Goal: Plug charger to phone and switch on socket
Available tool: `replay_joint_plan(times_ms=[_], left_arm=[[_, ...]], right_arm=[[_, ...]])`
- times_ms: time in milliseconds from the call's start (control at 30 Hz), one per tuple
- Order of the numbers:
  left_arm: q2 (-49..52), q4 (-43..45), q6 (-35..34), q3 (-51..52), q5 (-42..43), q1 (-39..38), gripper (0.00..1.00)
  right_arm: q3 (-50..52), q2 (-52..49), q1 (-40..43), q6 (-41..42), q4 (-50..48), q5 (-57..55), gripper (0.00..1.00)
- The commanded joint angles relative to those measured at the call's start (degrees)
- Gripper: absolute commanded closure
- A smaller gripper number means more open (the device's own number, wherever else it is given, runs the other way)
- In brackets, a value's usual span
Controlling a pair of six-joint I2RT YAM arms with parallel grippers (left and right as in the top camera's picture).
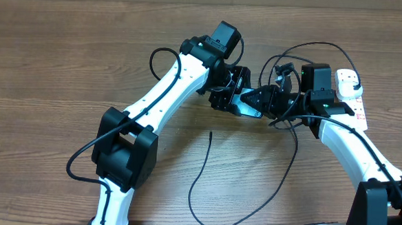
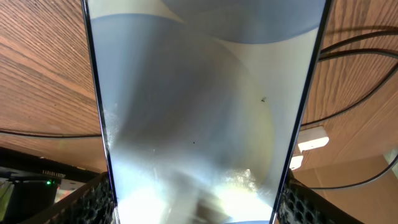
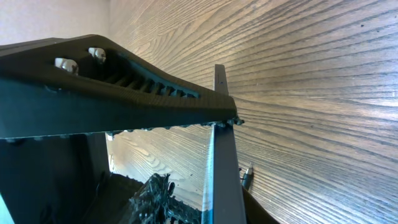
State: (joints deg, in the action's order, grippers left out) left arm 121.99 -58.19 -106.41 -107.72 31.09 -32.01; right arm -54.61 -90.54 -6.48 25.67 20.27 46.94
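Overhead, two white-and-black arms meet near the middle of a wood-grain bench [image 1: 66,64]. The left tool [image 1: 231,93] and the right tool [image 1: 265,98] face each other, with the phone [image 1: 248,107] tilted between them as a pale blue sliver. The socket [image 1: 350,89], a white power strip, lies at the right edge beside the right arm. The charger [image 1: 197,188] trails over the bench in a wide loop below the arms, its thin free end resting on bare wood, apart from the phone. From the left wrist, the phone's pale blue screen [image 2: 199,112] fills the view, its black edges pressed between the tool's textured pads [image 2: 93,200] at the lower corners, so the left tool is clamped on the phone. Black cables [image 2: 364,53] curve over the wood at the right; which ones they are cannot be told. From the right wrist, the phone appears edge-on as a thin dark strip [image 3: 219,168], with a black ribbed finger [image 3: 124,93] crossing it and touching its edge. Whether the right tool is gripping cannot be told.
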Motion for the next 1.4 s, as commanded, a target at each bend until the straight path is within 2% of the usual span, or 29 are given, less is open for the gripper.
replay_joint_plan(times_ms=[0, 167, 267, 600, 700, 1033, 1067, 1100, 1167, 1200, 1300, 1367], left_arm=[[-0.4, 0.5, -0.9, -1.4, 1.8, -0.4, 0.96], [-0.4, 1.7, -0.9, -1.4, 1.7, -0.5, 0.96], [-0.4, 2.3, -0.9, -1.4, 1.7, -0.7, 0.96], [-0.4, 2.8, -0.7, -1.4, 1.3, -0.9, 0.96], [-0.4, 2.8, -0.7, -1.4, 1.3, -1.0, 0.96], [-0.4, 2.8, -0.3, -1.4, -0.2, -1.0, 0.96], [-0.4, 2.8, -0.2, -1.4, -0.2, -1.0, 0.92], [-0.4, 2.8, 0.4, -1.4, -0.3, -1.0, 0.83], [-0.4, 2.8, 2.4, -1.4, -1.5, -1.0, 0.23], [-0.4, 2.7, 2.4, -1.4, -2.9, -1.0, 0.00], [-0.4, 2.6, 3.5, -1.4, -3.4, -0.9, 0.00], [-0.4, 2.8, 11.6, -1.4, -3.4, -0.9, 0.00]], right_arm=[[-1.0, 0.4, -0.3, -0.2, -0.2, 0.2, 0.73], [-1.0, 0.4, -0.3, -0.2, -0.1, 0.2, 0.75], [-1.0, 0.4, -0.3, -0.2, 0.0, 0.0, 0.81], [-1.0, 0.4, -0.3, -0.2, 0.2, 0.0, 0.87], [-1.0, 0.4, -0.3, -0.2, 0.2, 0.0, 0.96], [-1.0, 0.4, -0.3, -0.2, 0.5, -1.0, 0.96], [-1.0, 0.4, -0.3, -0.2, 0.7, -1.3, 0.96], [-1.0, 0.4, -0.3, -0.2, 0.9, -1.7, 0.96], [-1.0, 0.4, -0.3, -0.4, 1.8, -2.4, 0.96], [-1.0, 0.4, -0.1, -0.4, 2.6, -3.5, 0.96], [-1.0, 0.4, 0.3, -0.3, 4.0, -6.3, 0.96], [-1.0, 0.4, 0.6, 0.1, 4.5, -7.1, 0.96]])
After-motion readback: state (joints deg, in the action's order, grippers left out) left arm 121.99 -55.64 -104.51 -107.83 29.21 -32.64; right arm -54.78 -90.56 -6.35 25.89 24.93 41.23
